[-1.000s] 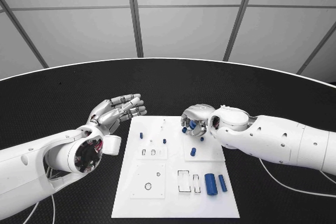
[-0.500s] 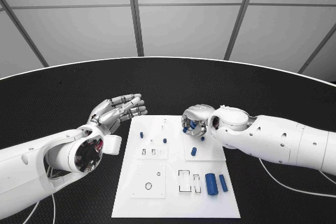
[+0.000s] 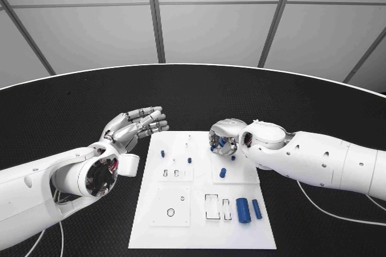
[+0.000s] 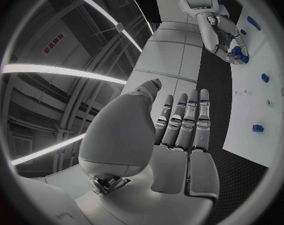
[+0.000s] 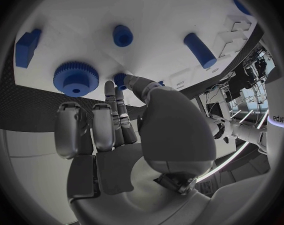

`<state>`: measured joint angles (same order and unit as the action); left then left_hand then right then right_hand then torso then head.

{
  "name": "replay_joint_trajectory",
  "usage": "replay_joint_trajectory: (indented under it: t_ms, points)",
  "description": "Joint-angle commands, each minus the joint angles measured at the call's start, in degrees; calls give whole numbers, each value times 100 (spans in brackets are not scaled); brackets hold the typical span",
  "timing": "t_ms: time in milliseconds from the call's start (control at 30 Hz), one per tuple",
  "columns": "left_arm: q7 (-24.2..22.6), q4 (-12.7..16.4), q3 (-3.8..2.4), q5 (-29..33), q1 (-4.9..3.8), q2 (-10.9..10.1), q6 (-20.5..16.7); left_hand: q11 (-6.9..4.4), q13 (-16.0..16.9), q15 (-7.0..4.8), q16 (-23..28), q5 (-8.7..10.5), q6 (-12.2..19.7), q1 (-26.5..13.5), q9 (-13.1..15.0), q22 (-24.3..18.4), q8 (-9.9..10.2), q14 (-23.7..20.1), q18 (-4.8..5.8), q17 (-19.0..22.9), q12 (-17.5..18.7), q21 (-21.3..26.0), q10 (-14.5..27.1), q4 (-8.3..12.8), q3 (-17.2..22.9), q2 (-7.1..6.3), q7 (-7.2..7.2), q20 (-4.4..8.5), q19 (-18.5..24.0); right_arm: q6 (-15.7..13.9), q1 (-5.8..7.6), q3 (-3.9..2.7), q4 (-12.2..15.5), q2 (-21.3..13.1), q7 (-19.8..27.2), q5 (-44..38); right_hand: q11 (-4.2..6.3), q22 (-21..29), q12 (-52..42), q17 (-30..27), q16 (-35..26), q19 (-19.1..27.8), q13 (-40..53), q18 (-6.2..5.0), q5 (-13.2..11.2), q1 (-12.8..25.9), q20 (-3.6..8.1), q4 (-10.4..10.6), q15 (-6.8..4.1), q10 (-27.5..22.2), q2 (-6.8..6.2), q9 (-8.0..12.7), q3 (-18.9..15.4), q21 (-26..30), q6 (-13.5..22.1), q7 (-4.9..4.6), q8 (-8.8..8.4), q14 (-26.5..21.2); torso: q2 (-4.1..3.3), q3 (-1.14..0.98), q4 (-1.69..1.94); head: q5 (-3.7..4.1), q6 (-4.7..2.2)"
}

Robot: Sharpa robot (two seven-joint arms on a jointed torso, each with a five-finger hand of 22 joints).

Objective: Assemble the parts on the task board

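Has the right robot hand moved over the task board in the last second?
Barely, if at all. In the head view the right robot hand sits at the same spot over the task board's far right part, beside the same blue parts; any shift is too slight to call.

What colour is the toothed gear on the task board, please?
Blue; the gear shows best in the right wrist view.

Your surface: round black matte table (image 3: 72,109), pale rim at far edge. Flat white rectangular task board (image 3: 201,234) lies on it, centre, long side running away from you.
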<state>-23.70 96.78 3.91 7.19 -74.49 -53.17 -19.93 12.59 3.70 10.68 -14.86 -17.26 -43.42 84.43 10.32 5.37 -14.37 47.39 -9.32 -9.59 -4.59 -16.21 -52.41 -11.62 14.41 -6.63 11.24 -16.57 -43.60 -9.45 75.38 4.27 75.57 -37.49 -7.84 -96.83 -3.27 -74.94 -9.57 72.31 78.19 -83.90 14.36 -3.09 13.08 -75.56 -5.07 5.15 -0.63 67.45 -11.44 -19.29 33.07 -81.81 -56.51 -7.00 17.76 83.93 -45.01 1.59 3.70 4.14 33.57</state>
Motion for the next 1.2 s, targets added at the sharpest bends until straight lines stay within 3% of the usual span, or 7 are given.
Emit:
replay_joint_trajectory:
  t_ms: [33, 200, 467, 800, 1200]
  points:
    - [4, -2, 0, 0, -1, -1, 1, 3, -9, -12, 34, 26, 10, -22, -9, -5, 36, -32, -82, 8, 39, 29, 24, -5, 26, -35, 415, 0, -35, -115, 0, 0, 15, -12, 34, 0, 40, -454, -56, 12, 30, -184, 37, 67, 42, -12, 53, 9, -75, 166, 123, -119, -12, -51, -151, 74, 122, 328, -7, -3, 1, -6, 6]
    - [17, -9, 0, 0, -2, -5, 5, 5, -9, -11, 37, 26, 16, -20, -11, -6, 40, -34, -82, 9, 42, 30, 26, -3, 30, -35, 416, 0, -35, -383, 0, -2, 86, -47, 100, 0, 102, -493, -80, 24, 59, -186, 77, 71, 56, -51, 108, -35, -131, 314, 189, -272, -45, -79, -239, 132, 250, 325, -6, -7, 1, -13, -9]
    - [24, -40, 0, 0, -3, 8, 8, 7, -8, -8, 45, 27, 25, -14, -15, -10, 48, -39, -81, 11, 51, 32, 34, 5, 43, -34, 419, 0, -37, -784, 2, -13, 169, -47, 50, 1, 115, -510, -75, 31, 71, -188, 88, 74, 63, -76, 124, -68, -145, 346, 191, -328, -52, -91, -247, 140, 287, 324, -1, 2, -8, -20, -49]
    - [31, -45, 0, 0, -3, 20, 10, 7, -8, -8, 45, 27, 25, -14, -15, -10, 48, -39, -81, 11, 51, 32, 34, 5, 43, -34, 419, 0, -37, -1279, 30, -37, -247, 278, 21, 1, 108, -520, -44, 17, 69, -186, 87, 76, 94, -103, 131, -103, -144, 334, 187, -371, -43, -96, -222, 125, 297, 319, -39, 17, 41, -26, -107]
    - [36, -16, 0, -1, -38, 19, 13, 9, -8, -7, 50, 30, 32, -8, -18, -13, 54, -41, -80, 12, 57, 35, 38, 13, 54, -35, 420, 0, -38, -1397, 41, -39, -625, 674, 80, 1, 105, -529, -38, 27, 76, -188, 87, 78, 102, -104, 130, -109, -141, 333, 184, -380, -43, -103, -216, 120, 298, 320, -100, 43, 97, -24, -131]
